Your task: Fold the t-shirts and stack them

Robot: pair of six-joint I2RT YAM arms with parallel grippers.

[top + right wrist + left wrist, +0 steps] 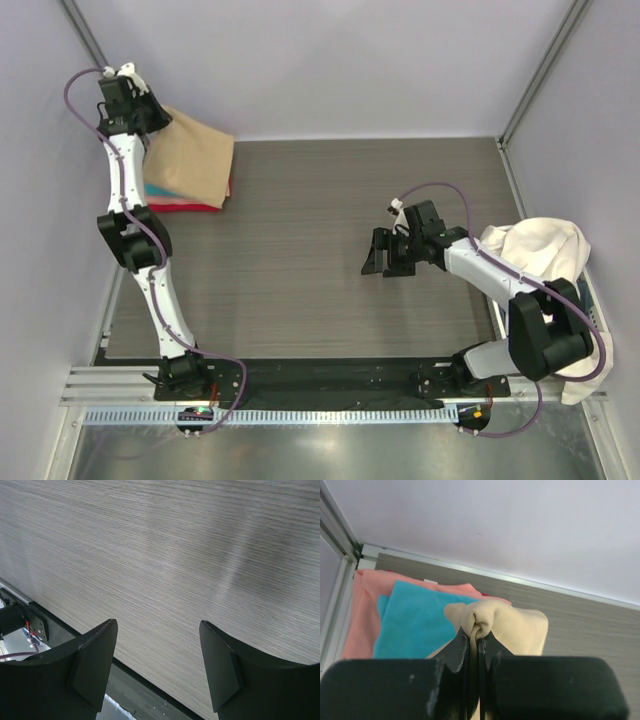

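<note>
A tan t-shirt point(195, 155) is held up above a stack at the table's far left, over a turquoise shirt point(160, 191) and a red one point(195, 207). My left gripper point(150, 122) is shut on a bunched edge of the tan shirt point(485, 617), lifted above the turquoise shirt point(415, 622) and a salmon-pink shirt point(362, 615). My right gripper point(385, 262) is open and empty, low over the bare table point(165, 555) at centre right. Cream-white shirts point(535, 250) are heaped at the right edge.
The cream-white heap sits on a white basket point(592, 300) behind my right arm. Pale walls close in the far and side edges. A black rail point(330, 375) runs along the table's front edge.
</note>
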